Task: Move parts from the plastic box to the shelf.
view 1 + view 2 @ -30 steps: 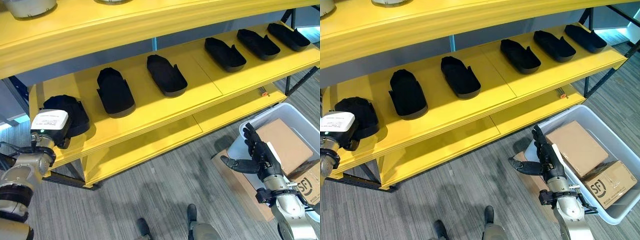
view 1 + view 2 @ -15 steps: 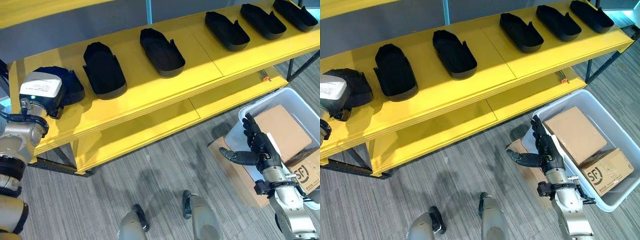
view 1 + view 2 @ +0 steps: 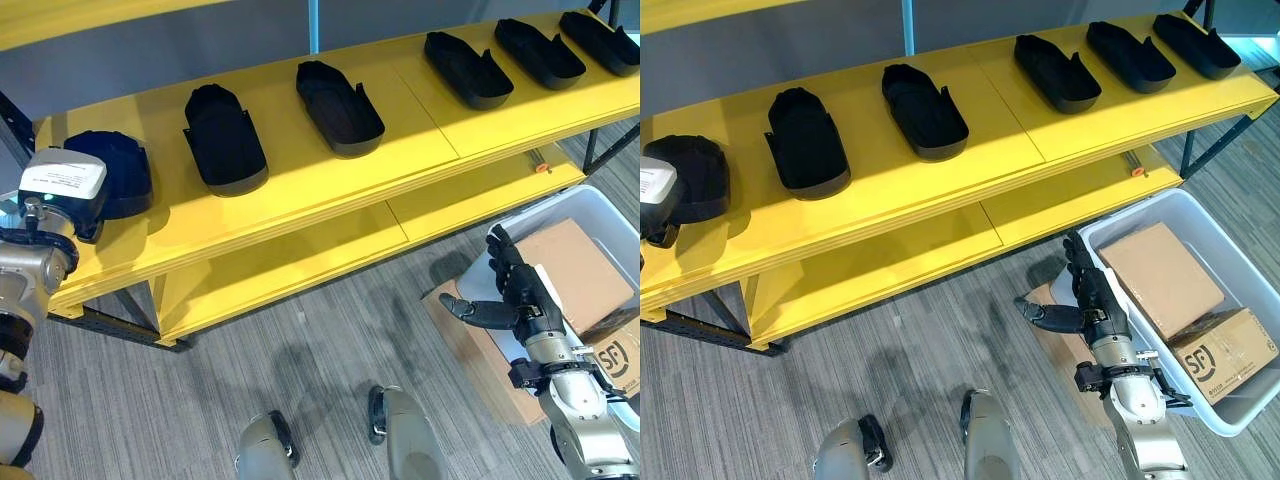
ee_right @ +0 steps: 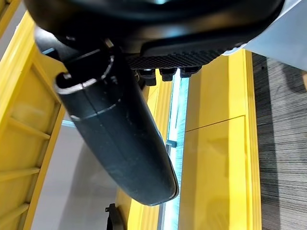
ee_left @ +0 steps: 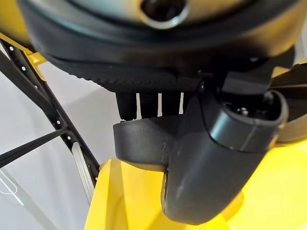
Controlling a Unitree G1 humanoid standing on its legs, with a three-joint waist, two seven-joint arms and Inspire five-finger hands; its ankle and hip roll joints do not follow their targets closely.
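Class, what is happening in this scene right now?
A humanoid robot is stocking black parts onto a yellow shelf. Its left hand holds the leftmost part at the shelf's left end; five more lie in a row. Its right hand hangs open beside the plastic box, which holds cardboard boxes.

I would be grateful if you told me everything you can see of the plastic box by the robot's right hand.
The plastic box is a pale, whitish tub with rounded corners and a thick rolled rim, smooth like moulded plastic. It stands upright on the grey floor beside the yellow shelf, below the shelf's right end. Inside lie two brown cardboard cartons, one flat and slanted, one lower with dark print. No black parts show in it. The right hand hovers open beside its near corner; whether it touches the rim I cannot tell.
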